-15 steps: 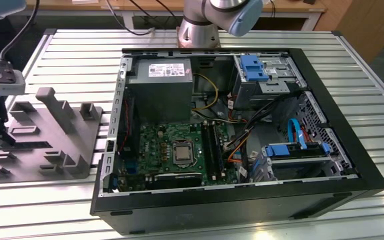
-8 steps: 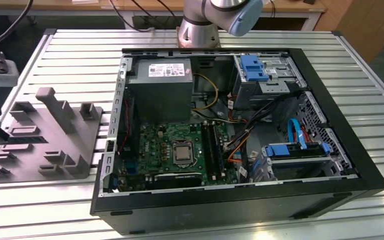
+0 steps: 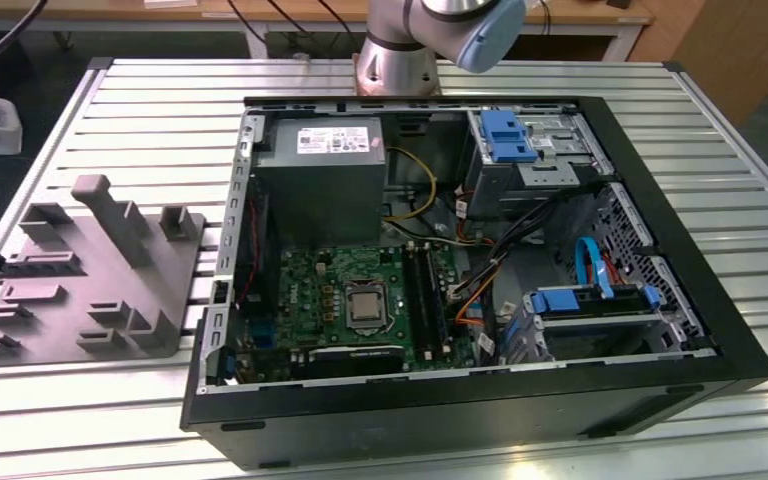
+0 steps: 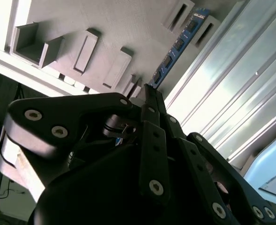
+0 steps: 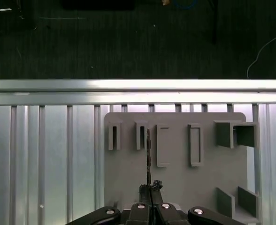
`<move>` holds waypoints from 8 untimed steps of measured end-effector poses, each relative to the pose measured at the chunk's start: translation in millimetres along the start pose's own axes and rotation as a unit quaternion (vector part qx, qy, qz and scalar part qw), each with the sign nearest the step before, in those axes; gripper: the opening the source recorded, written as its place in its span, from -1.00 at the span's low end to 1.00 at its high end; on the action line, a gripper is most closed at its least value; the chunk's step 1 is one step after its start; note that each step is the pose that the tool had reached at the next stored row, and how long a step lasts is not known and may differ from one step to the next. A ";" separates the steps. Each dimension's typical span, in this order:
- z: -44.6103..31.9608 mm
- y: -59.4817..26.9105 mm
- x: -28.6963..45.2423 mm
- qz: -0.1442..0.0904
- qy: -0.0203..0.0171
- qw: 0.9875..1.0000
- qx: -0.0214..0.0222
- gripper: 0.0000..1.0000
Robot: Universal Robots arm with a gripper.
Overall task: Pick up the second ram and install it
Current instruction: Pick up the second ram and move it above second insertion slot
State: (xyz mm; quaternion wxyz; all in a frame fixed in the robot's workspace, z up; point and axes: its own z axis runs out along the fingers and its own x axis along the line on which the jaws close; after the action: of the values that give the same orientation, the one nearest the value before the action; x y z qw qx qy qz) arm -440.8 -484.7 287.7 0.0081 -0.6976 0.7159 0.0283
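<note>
— What does the exterior view give us?
— The open computer case (image 3: 464, 412) on the counter (image 3: 91, 420), with the green board (image 3: 337, 290) and its long black slots (image 3: 424, 285) inside. The grey holder (image 3: 91, 280) stands on the counter at the exterior view's left, apart from the case.

— And the second wrist view?
— There the black fingers (image 4: 153, 105) are pinched narrow on the memory stick (image 4: 175, 47). It runs out from their tips over the holder (image 4: 128, 23), a blue-green strip with black chips in a row.

— Is it free of the holder?
— I can't tell. Its lower edge is hidden.

— The first wrist view?
— The memory stick (image 5: 148, 150) shows edge-on, a thin dark line leading from the fingers (image 5: 145, 191) across the holder (image 5: 175, 187), between two of its slots. It lies straight in line with them, with no lean that I can see.

— So the step is the pick-up. What makes it go well?
— I'd say an even squeeze on both flat faces, so the thin board can't pivot. Any lift should go straight along the slot walls with no twist, since a flat stick like that would bind or flex if dragged sideways. It also needs a slow pace, because a pinch on so narrow an edge has little margin if the stick catches.
</note>
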 end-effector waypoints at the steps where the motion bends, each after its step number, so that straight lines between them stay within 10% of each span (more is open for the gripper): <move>1: -3.1 0.1 -0.2 0.000 0.000 1.000 0.000 -0.77; 8: -23.7 0.7 -1.4 0.000 0.000 1.000 0.000 -0.77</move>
State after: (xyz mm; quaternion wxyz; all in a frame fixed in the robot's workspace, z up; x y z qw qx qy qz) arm -440.7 -484.5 311.4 0.0079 -0.6977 0.7158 0.0281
